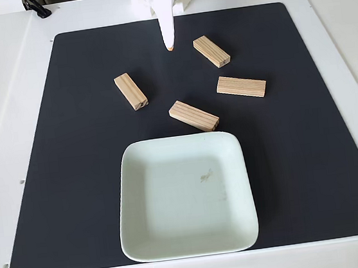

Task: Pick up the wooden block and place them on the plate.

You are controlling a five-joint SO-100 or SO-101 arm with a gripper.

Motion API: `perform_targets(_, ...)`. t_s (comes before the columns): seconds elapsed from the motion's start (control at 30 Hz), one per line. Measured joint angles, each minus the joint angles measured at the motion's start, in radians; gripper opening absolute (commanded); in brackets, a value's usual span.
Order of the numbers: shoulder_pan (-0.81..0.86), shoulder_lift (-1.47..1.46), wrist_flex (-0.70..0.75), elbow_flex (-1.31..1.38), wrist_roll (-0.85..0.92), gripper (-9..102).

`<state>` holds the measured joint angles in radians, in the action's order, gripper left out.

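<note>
In the fixed view the plate (189, 236) sat on the mat (311, 158), which lay on the surface (0, 96). All four blocks lay beyond the plate: one (194, 115) just past its far rim, one (131, 91) farther and to the left, one (241, 87) farther and to the right, one (211, 51) farthest. The gripper (169, 46) hung beyond the plate, left of that farthest block.

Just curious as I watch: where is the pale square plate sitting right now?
In the fixed view, the pale mint-white square plate sits low and central on the black mat, just below the nearest light wooden block, which lies off its top rim.
</note>
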<state>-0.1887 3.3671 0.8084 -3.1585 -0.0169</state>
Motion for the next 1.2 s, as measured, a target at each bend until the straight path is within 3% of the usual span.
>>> perform_targets(1.2,-0.012,0.000,0.000,0.000,0.000,0)
